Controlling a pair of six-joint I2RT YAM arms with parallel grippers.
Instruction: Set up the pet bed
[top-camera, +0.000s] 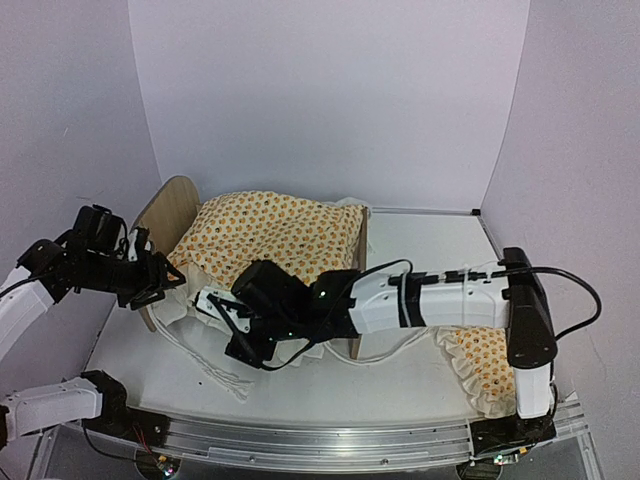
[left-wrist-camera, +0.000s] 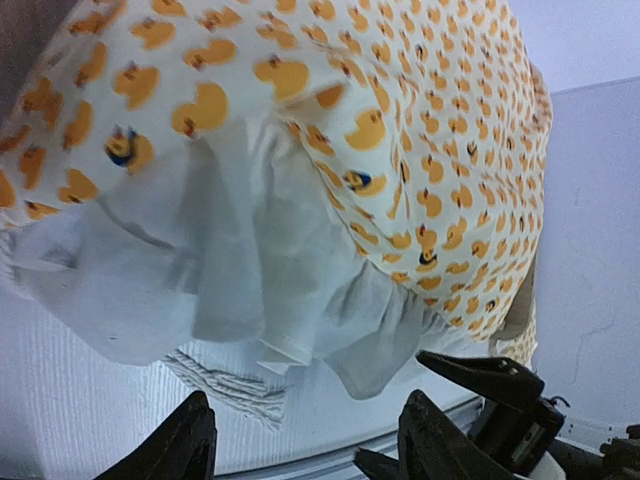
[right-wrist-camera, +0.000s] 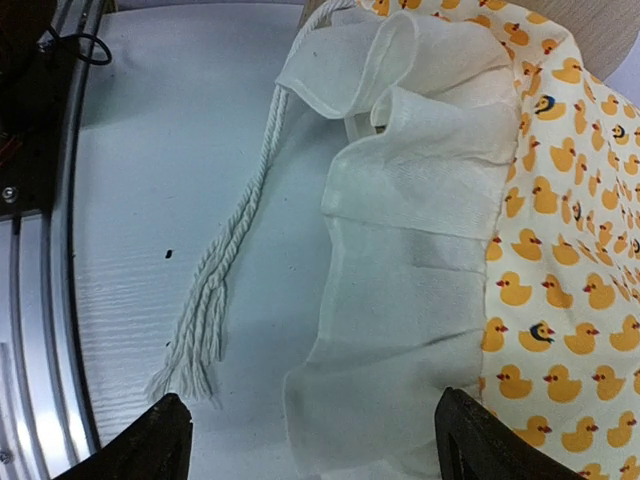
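Observation:
The pet bed stands at the table's left, its light-wood end board (top-camera: 172, 212) upright. An orange-duck quilt (top-camera: 270, 235) with a white ruffle (right-wrist-camera: 400, 250) covers the bed and hides the mattress. My left gripper (top-camera: 163, 285) hovers at the bed's near-left corner. In the left wrist view it (left-wrist-camera: 310, 450) is open, with the ruffle (left-wrist-camera: 230, 250) just beyond its fingertips and nothing between them. My right gripper (top-camera: 245, 350) reaches across to the bed's near side. It (right-wrist-camera: 315, 445) is open, its fingers straddling the hanging ruffle edge without pinching it.
A white twisted cord with a frayed tassel (right-wrist-camera: 215, 300) trails from under the quilt onto the table. The small ruffled duck pillow (top-camera: 485, 365) lies at the near right beside the right arm's base. A metal rail (top-camera: 330, 440) runs along the near edge.

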